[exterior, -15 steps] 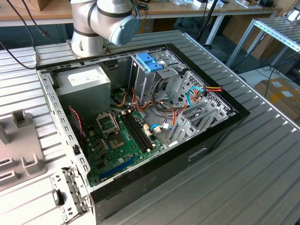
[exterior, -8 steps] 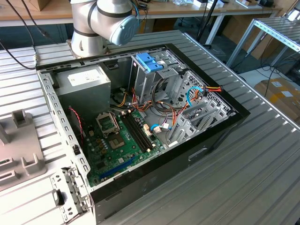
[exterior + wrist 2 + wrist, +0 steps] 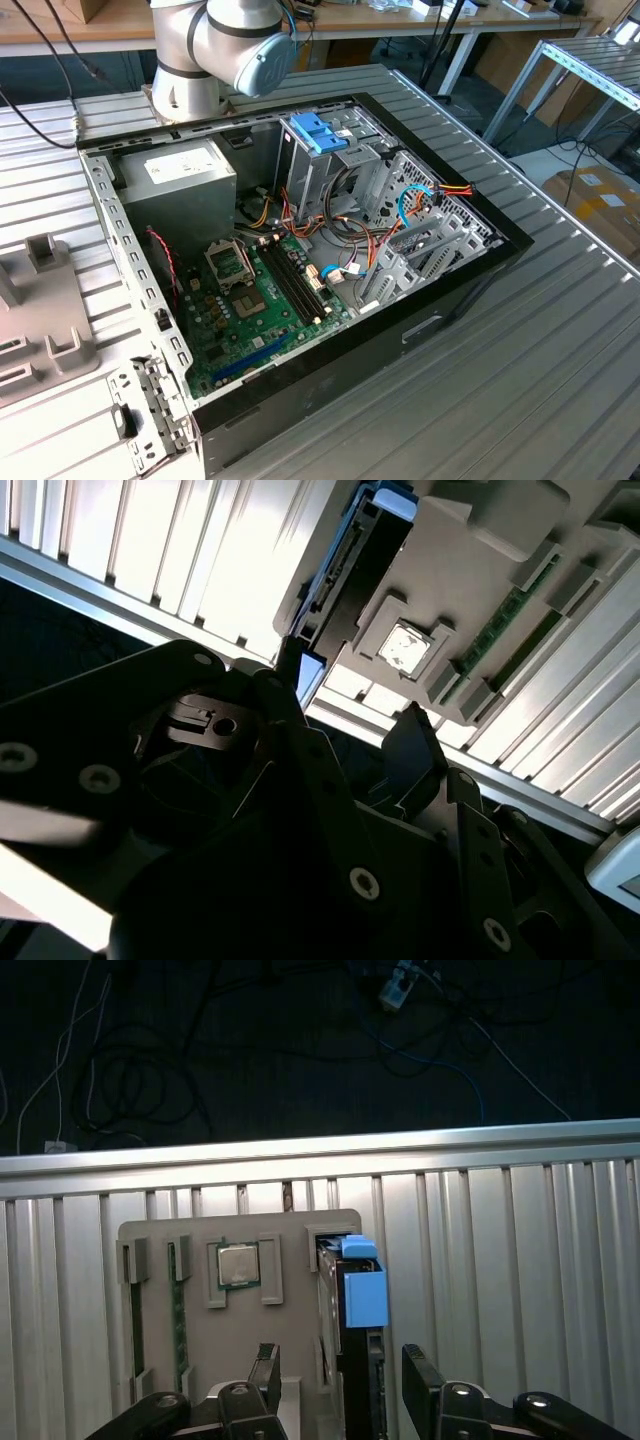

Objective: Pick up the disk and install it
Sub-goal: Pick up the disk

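Observation:
The disk [image 3: 362, 1290] stands on edge in a slot of a grey holder tray [image 3: 295, 1240]: a dark body with a blue plastic rail along its edge. In the second wrist view the disk [image 3: 345, 570] shows edge-on in the same tray [image 3: 470, 570]. My gripper [image 3: 342, 1380] is open, with one dark finger on each side of the disk and a gap between each finger and the disk. The fingertips [image 3: 405, 730] hang close to the disk's near end, not touching it.
The tray also holds a processor chip [image 3: 238, 1265] and memory sticks [image 3: 178, 1310]. In the exterior view an open computer case [image 3: 440, 300] lies on the ribbed metal table [image 3: 560, 380], with a grey power-supply box [image 3: 180, 180], a light-blue bracket [image 3: 315, 130] on the drive cage, and loose cables.

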You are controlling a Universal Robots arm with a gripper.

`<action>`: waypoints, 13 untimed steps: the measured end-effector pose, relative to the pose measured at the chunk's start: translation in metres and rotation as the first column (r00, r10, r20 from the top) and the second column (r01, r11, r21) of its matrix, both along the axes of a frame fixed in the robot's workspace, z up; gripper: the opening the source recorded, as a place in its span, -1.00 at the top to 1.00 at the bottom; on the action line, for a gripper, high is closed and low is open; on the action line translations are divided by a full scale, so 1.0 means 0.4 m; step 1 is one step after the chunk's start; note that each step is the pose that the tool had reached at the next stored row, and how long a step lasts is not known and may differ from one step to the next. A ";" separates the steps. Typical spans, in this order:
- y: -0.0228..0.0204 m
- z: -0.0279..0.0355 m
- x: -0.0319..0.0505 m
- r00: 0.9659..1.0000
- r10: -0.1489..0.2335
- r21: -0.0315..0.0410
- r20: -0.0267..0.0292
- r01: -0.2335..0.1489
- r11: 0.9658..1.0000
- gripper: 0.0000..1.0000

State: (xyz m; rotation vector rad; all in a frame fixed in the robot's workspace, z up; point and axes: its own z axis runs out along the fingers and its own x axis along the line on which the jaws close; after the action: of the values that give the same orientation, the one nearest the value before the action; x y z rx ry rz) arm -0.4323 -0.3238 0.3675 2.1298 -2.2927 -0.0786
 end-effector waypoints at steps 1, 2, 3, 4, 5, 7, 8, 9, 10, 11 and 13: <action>0.000 -0.001 0.000 1.000 0.000 0.000 0.000 0.000 1.000 -0.20; 0.000 -0.002 0.000 1.000 0.000 0.000 0.000 0.000 1.000 -0.20; 0.000 -0.003 0.000 1.000 0.000 0.000 0.000 0.000 1.000 -0.20; 0.000 -0.004 0.000 1.000 0.000 0.000 0.000 0.000 1.000 -0.20; 0.000 -0.005 0.000 1.000 0.000 0.000 0.000 0.000 1.000 -0.20; 0.000 -0.008 0.000 1.000 0.000 0.000 0.000 0.000 1.000 -0.20; 0.001 -0.010 0.000 1.000 0.000 0.000 0.000 0.000 1.000 -0.20; 0.002 -0.011 0.000 1.000 0.002 0.000 0.000 -0.002 1.000 -0.20; 0.004 -0.012 0.000 1.000 0.006 0.000 0.000 -0.006 1.000 -0.20; 0.005 -0.013 0.000 1.000 0.021 0.000 0.000 -0.021 1.000 -0.20; 0.007 -0.014 0.000 0.998 0.057 0.000 0.000 -0.057 0.998 -0.20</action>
State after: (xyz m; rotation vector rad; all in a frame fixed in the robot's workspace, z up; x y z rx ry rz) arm -0.4323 -0.3212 0.3618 2.1938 -2.2295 -0.0779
